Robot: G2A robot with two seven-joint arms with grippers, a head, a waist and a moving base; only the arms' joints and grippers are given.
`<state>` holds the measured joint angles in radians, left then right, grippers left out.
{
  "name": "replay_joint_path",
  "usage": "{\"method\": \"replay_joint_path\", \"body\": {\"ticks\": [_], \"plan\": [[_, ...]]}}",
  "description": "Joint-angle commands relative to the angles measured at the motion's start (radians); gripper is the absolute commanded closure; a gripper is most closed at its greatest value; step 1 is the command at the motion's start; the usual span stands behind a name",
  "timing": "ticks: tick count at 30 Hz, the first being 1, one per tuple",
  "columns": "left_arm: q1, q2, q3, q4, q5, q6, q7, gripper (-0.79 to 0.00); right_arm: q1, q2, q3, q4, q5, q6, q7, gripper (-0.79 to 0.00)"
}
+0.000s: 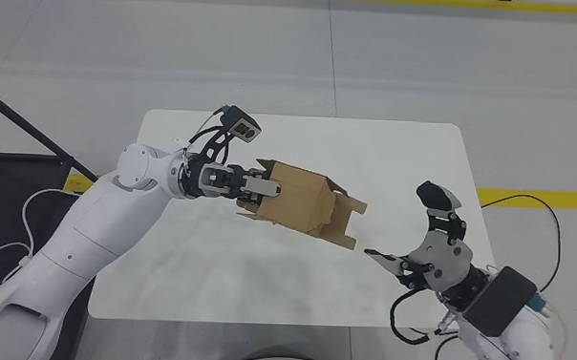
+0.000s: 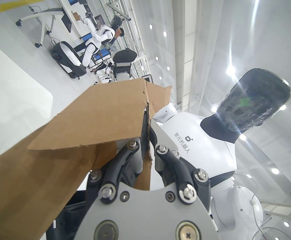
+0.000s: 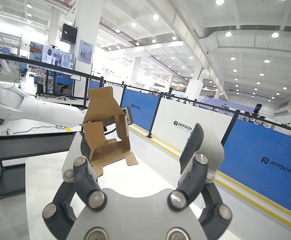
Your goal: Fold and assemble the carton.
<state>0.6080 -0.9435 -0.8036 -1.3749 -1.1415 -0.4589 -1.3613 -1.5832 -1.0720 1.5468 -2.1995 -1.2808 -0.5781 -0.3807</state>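
A brown cardboard carton [image 1: 302, 201] is held above the middle of the white table [image 1: 395, 145], its open end with loose flaps facing right. My left gripper [image 1: 269, 188] is shut on the carton's left flap edge; in the left wrist view the fingers [image 2: 146, 136] pinch a thin cardboard wall of the carton [image 2: 95, 116]. My right gripper [image 1: 411, 227] stands open near the table's right front, apart from the carton. In the right wrist view the gripper [image 3: 141, 143] has wide-spread fingers, and the carton [image 3: 106, 127] lies beyond it, hollow inside showing.
A black stand [image 1: 32, 138] and dark base lie off the table's left side. Yellow floor tape [image 1: 527, 198] runs past the right edge. Bare table surface lies behind and in front of the carton.
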Motion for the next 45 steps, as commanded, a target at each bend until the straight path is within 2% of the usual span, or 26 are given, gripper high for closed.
{"method": "replay_joint_path", "body": {"ticks": [1,17,27,33,40,45], "plan": [[0.000,0.000,0.000,0.000,0.000,0.000,0.000,0.000,0.000,0.000,0.000,0.000,0.000,0.000,0.000,-0.785],[0.000,0.000,0.000,0.000,0.000,0.000,0.000,0.000,0.021,0.000,-0.003,-0.033,0.003,-0.029,-0.004,-0.785],[0.000,0.000,0.000,0.000,0.000,0.000,0.000,0.000,0.020,-0.004,-0.001,-0.048,0.009,-0.023,-0.074,-0.785],[0.000,0.000,0.000,0.000,0.000,0.000,0.000,0.000,0.076,-0.005,-0.068,-0.053,-0.018,-0.051,0.018,-0.785],[0.000,0.000,0.000,0.000,0.000,0.000,0.000,0.000,0.174,-0.014,-0.155,-0.033,-0.031,-0.002,0.095,-0.785],[0.000,0.000,0.000,0.000,0.000,0.000,0.000,0.000,0.241,-0.020,-0.207,-0.003,-0.008,-0.012,0.156,-0.785]]}}
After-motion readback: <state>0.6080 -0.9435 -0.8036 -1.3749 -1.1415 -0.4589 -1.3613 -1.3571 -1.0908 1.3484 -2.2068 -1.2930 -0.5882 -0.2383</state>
